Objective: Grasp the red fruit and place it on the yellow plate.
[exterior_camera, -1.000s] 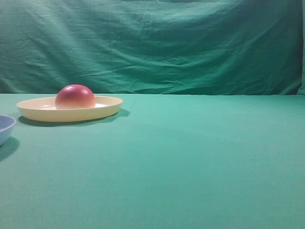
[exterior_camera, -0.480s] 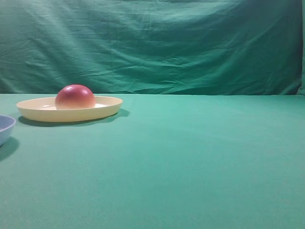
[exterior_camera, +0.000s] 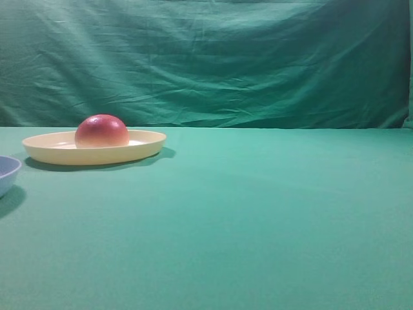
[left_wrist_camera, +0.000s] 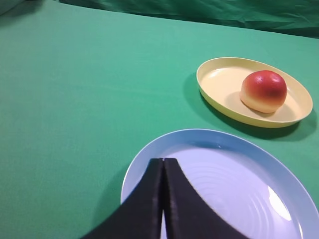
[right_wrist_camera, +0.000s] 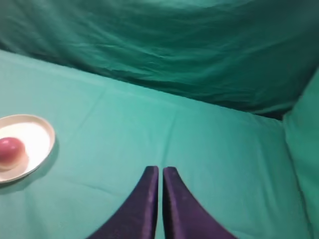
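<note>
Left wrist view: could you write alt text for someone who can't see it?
A red fruit sits on a yellow plate at the upper right of a green cloth. Nearer the camera lies an empty light blue dish, with the left gripper, dark fingers pressed together, above its near edge.

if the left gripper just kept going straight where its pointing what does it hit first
Most likely the light blue dish: the left gripper, shut, sits over its near rim and points across it. The yellow plate holding the red fruit lies farther off to the right. Height above the dish is unclear.
</note>
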`<state>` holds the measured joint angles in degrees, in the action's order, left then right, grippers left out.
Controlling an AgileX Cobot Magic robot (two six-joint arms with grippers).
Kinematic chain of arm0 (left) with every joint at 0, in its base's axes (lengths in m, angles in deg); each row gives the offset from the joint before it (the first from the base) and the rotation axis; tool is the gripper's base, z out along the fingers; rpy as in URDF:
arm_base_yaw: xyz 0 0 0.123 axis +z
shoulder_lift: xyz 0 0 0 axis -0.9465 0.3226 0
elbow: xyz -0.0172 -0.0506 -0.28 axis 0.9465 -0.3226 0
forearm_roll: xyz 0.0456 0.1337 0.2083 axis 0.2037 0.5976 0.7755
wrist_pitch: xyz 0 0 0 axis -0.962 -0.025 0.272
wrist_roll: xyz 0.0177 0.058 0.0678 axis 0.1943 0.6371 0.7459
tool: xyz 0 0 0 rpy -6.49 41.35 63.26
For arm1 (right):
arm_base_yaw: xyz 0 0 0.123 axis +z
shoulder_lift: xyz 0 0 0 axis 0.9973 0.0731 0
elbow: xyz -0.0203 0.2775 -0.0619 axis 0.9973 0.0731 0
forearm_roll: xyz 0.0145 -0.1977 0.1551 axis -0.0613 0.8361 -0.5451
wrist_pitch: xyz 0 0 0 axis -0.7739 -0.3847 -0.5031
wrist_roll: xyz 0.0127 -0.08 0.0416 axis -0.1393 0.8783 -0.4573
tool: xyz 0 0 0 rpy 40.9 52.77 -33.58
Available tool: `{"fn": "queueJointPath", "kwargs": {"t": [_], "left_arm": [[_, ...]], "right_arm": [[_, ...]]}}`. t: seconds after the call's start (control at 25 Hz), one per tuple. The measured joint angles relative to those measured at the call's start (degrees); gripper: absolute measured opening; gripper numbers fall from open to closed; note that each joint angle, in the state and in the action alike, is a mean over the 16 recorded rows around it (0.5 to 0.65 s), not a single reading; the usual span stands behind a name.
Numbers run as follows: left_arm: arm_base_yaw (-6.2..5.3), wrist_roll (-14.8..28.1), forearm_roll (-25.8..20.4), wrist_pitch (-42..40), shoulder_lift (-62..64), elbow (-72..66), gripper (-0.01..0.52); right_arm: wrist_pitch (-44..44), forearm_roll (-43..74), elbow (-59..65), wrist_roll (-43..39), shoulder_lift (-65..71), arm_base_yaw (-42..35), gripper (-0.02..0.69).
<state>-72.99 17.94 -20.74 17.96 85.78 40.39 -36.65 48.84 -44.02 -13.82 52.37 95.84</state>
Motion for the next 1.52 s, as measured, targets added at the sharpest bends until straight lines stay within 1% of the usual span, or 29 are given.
{"fn": "queueJointPath", "kwargs": {"t": [0.2,0.4,0.64,0.88,1.16,1.52], "left_arm": [[0.00,0.00,0.00,0.00,0.00,0.00,0.000],[0.00,0.00,0.00,0.00,0.00,0.00,0.000],[0.00,0.00,0.02,0.00,0.00,0.00,0.000],[0.00,0.00,0.06,0.00,0.00,0.00,0.000],[0.00,0.00,0.09,0.00,0.00,0.00,0.000],[0.00,0.00,0.09,0.00,0.00,0.00,0.000]], "right_arm": [[3.95,-0.02,10.16,0.89,-10.23,-5.45,0.000],[8.30,-0.02,20.77,1.64,-19.85,-8.78,0.000],[14.06,-0.04,33.48,2.05,-28.26,-10.46,0.000],[19.19,-0.26,44.19,2.15,-32.01,-10.78,0.000],[22.64,-1.01,51.19,2.18,-32.52,-10.78,0.000],[22.51,-1.80,53.14,2.33,-32.52,-10.78,0.000]]}}
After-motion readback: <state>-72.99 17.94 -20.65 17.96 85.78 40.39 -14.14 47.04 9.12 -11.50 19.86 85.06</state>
